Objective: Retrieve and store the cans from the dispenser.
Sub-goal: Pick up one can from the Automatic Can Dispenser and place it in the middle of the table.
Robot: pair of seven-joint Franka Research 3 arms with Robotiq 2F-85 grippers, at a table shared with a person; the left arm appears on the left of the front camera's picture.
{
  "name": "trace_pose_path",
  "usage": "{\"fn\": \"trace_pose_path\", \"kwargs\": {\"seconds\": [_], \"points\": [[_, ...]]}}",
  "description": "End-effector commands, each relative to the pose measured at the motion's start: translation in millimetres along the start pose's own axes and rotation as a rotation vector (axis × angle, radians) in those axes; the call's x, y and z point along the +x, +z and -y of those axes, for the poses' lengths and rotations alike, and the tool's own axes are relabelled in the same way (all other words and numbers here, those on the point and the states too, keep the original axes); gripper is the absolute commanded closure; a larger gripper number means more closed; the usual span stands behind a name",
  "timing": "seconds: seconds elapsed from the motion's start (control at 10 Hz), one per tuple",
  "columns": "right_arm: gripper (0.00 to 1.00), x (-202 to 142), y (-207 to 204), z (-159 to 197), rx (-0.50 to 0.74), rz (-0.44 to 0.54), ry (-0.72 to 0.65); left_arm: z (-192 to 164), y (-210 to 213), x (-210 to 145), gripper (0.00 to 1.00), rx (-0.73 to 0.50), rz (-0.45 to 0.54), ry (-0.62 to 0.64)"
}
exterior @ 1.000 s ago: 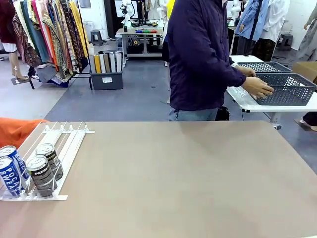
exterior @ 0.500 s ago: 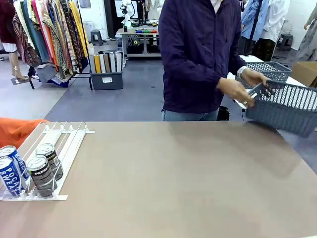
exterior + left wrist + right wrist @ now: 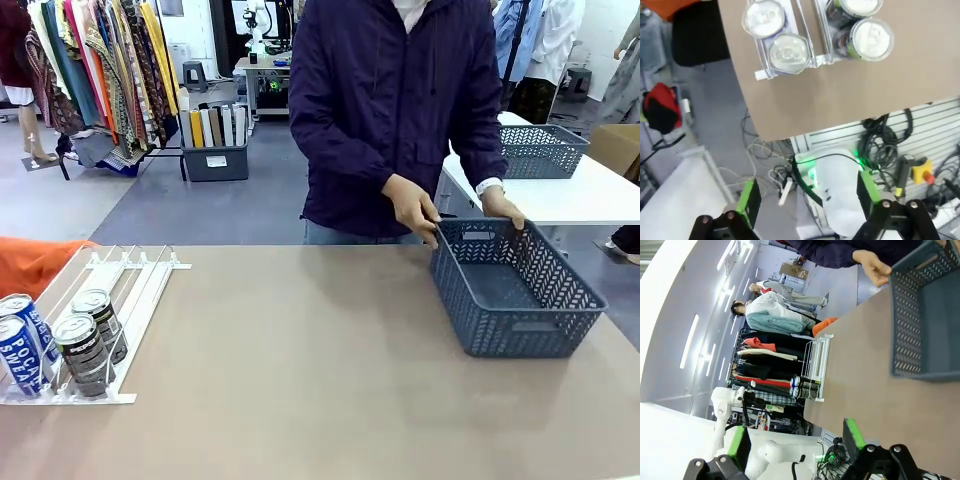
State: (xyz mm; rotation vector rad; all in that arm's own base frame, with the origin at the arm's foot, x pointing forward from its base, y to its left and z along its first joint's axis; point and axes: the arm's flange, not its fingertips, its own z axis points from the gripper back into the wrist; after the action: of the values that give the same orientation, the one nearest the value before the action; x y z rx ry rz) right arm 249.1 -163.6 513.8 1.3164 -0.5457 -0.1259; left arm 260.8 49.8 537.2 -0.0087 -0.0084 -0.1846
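Cans (image 3: 85, 352): slim drink tins, blue and dark, silver-topped, queued at the sloping white wire dispenser's (image 3: 135, 263) stops, worktop's (image 3: 300, 380) near-left corner.
Basket (image 3: 520, 322): grey perforated plastic, right edge, person (image 3: 400, 100) holds it ready for you.
Hands: left hand (image 3: 807, 196), right hand (image 3: 796, 437) released.

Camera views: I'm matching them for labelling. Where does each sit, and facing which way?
Front: fixed at the robot's table edge, facing the person, whose hands hold the basket.
Left wrist: above the table corner, looking down on the cans; left gripper open below.
Right wrist: rolled sideways, facing along the table; right gripper open.
Shared: right wrist and front both show basket and rack.
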Motion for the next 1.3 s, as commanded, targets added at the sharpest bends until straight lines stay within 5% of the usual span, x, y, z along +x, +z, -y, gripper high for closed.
{"fn": "trace_pose_path", "kwargs": {"seconds": [0.0,0.3,0.7,1.2], "points": [[0.0,3.0,-1.0,-3.5,0.026,0.017,0.012,-15.5,14.3,-13.8,0.0,-0.051,0.043,0.031],[0.0,3.0,-1.0,-3.5,0.026,0.017,0.012,-1.6,-12.1,8.9,0.0,-0.06,0.053,0.025],[0.0,3.0,-1.0,-3.5,0.026,0.017,0.012,-11.6,-61.5,37.0,0.0,-0.093,0.175,0.232],[0.0,3.0,-1.0,-3.5,0.026,0.017,0.012,-13.7,-107.6,68.6,0.0,0.006,0.085,0.339]]}}
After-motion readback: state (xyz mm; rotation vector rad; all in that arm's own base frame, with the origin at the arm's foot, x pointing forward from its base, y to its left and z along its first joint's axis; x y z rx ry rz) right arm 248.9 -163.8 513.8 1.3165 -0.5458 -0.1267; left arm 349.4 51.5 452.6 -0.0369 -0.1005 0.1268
